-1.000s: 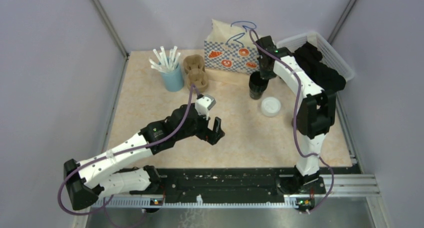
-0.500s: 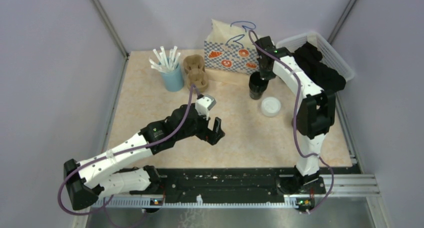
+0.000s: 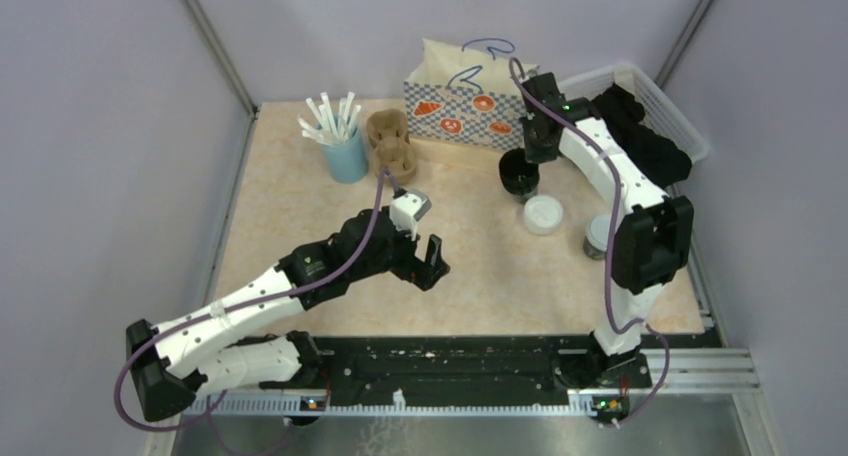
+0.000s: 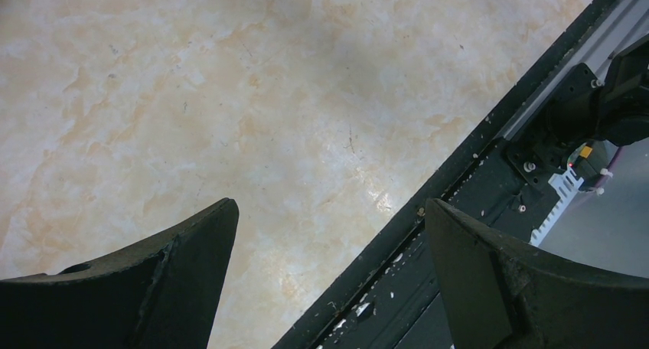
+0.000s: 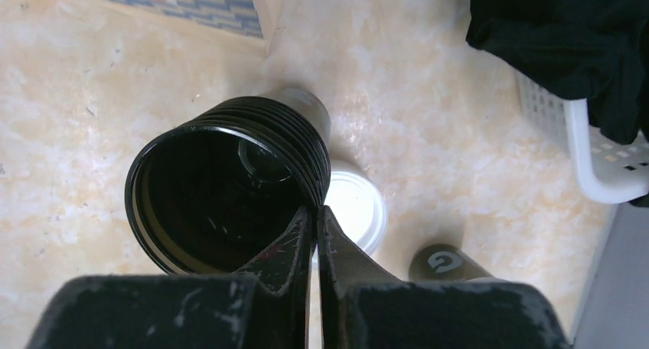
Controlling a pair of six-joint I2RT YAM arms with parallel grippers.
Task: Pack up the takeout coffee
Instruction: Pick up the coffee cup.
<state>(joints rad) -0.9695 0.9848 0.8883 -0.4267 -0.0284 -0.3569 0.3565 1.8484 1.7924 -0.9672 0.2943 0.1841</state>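
A nested stack of black paper cups [image 3: 518, 173] [image 5: 222, 188], with no lid on it, stands in front of the patterned bag. My right gripper [image 3: 535, 144] [image 5: 316, 211] is shut on the stack's rim, one finger inside and one outside. A loose white lid [image 3: 543, 214] [image 5: 358, 205] lies on the table just beside the stack. Another black cup [image 3: 597, 236] [image 5: 444, 263] with a lid on it stands to the right, next to my right arm. My left gripper [image 3: 427, 256] [image 4: 329, 211] hangs open over bare table near the front rail, holding nothing.
A checkered paper bag [image 3: 462, 108] stands at the back. To its left are the brown cup carrier [image 3: 390, 144] and a light-blue cup of white straws [image 3: 345, 151]. A white basket [image 3: 650, 91] holding black things sits at the back right.
My right gripper has closed fully on the stack's rim and shifted slightly nearer with it. The right arm's elbow swung aside, uncovering the lidded cup. The left arm has not moved.
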